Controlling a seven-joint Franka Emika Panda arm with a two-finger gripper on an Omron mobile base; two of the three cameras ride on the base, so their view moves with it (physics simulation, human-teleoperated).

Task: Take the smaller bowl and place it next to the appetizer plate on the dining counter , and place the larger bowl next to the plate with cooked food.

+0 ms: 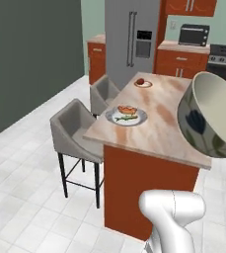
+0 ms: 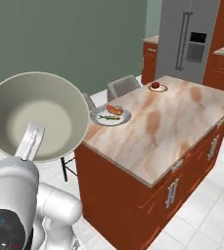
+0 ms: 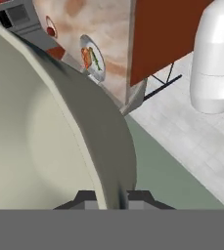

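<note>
Currently your gripper [image 3: 107, 196] clamps the larger bowl's [image 2: 35, 114] rim; the plate of cooked food [image 2: 111, 116] lies ahead on the dining counter [image 2: 157, 132]

You're looking at a home kitchen here, rendered. There's the dining counter [image 1: 159, 123], an island with a marbled beige-pink top and red-brown wood sides, and grey chairs [image 1: 77, 131] pulled up along it. Behind it stands a tall steel fridge [image 1: 131, 37], red-brown cabinets [image 1: 181, 62] with a toaster oven [image 1: 193, 34] on top, a stove [image 1: 225, 54] beside them, and pale floor tiles [image 1: 25, 207] underfoot.
</note>
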